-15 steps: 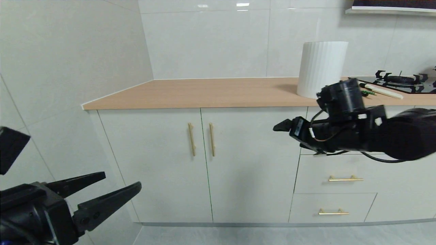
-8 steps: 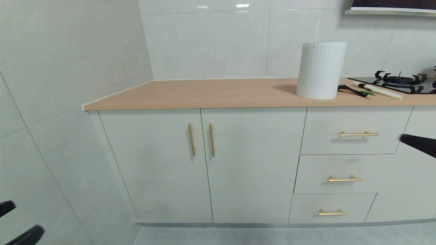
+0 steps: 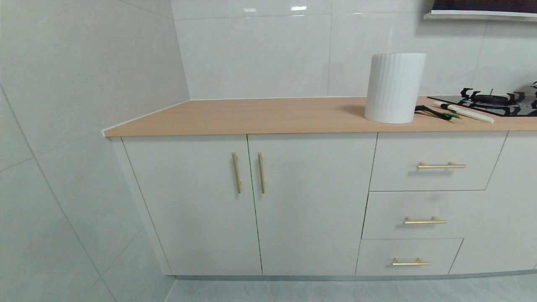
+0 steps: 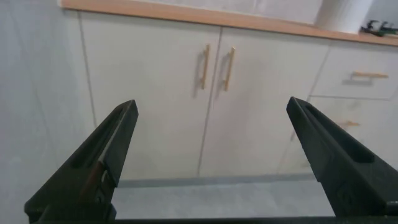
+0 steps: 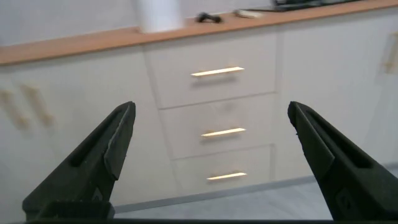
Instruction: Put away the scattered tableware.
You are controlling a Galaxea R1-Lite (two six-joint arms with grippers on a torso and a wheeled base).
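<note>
Your left pincer and right pincer both stand wide apart and empty before the cabinet, while the tableware lies on the surface just beside the white ribbed container.

Right gripper: black fingers spread wide apart, frame foreground. Beyond them, frame centre: three stacked white drawers, gold bar handles. Light wooden countertop over drawers; on it white cylindrical container, small black utensil just beside.
</note>
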